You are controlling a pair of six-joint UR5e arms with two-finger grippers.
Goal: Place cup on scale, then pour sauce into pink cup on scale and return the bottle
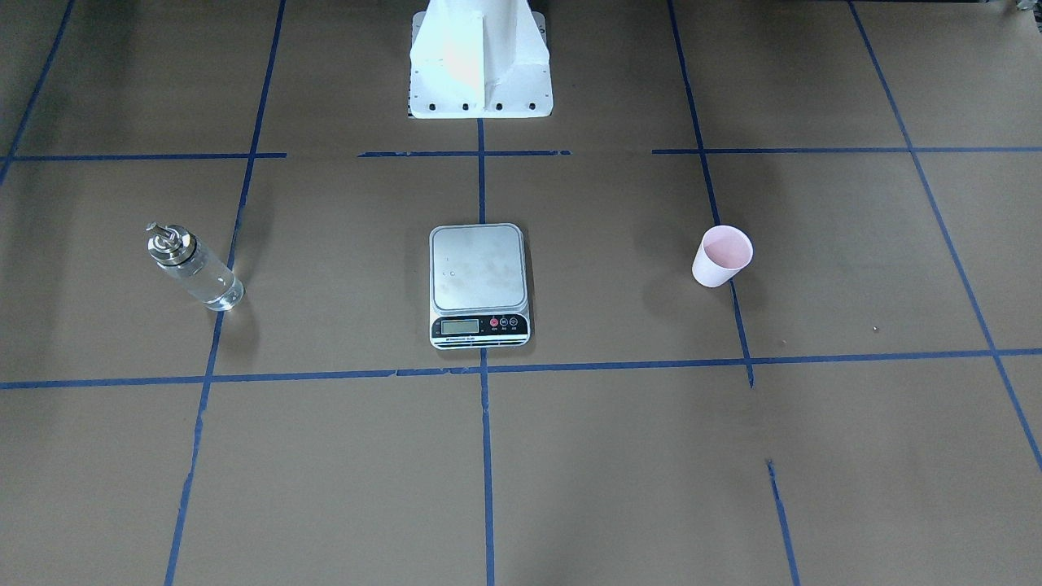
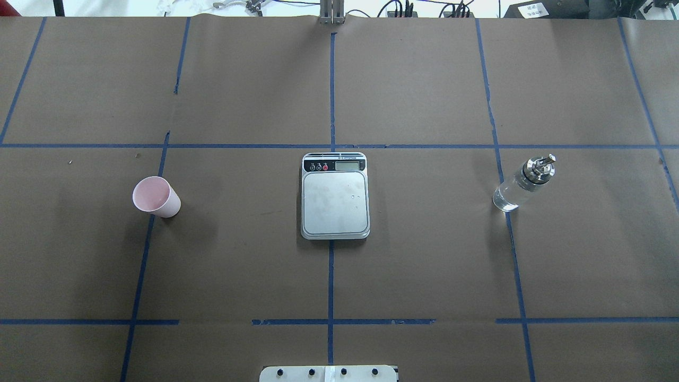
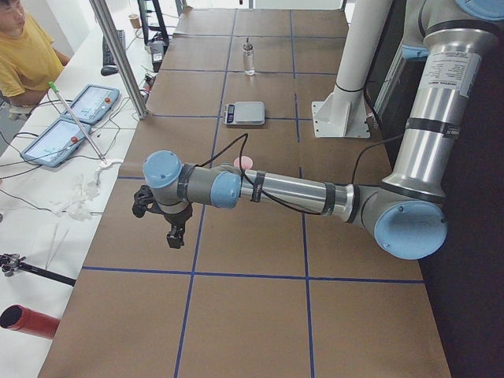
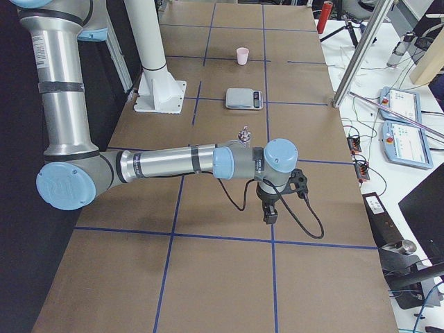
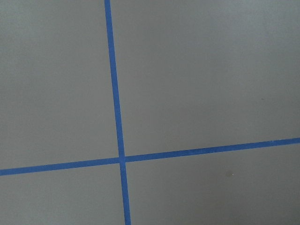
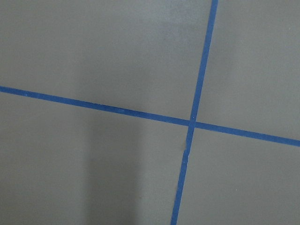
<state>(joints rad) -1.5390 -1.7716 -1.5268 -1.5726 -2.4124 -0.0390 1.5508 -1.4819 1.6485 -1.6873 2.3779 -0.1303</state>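
Note:
The pale pink cup point(image 1: 722, 256) point(image 2: 155, 197) stands upright on the brown table, on my left side. At the centre lies the scale point(image 1: 478, 268) point(image 2: 335, 201), its steel platform bare. The clear glass bottle point(image 1: 194, 267) point(image 2: 524, 183) with its silver pourer cap stands on my right side, with clear sauce point(image 1: 213, 286) low inside it. Only the side views show my left gripper point(image 3: 175, 235) and right gripper point(image 4: 269, 211). Each hangs over the table near its end, far from all three things, and I cannot tell whether either is open or shut. Both wrist views show only brown paper and blue tape.
Blue tape lines point(image 2: 331, 146) divide the brown table into squares. The white robot pedestal point(image 1: 480, 65) stands at the table's robot side. Beyond the far edge are a metal post point(image 3: 118, 55), two teach pendants point(image 3: 71, 126), cables and a seated person point(image 3: 24, 47).

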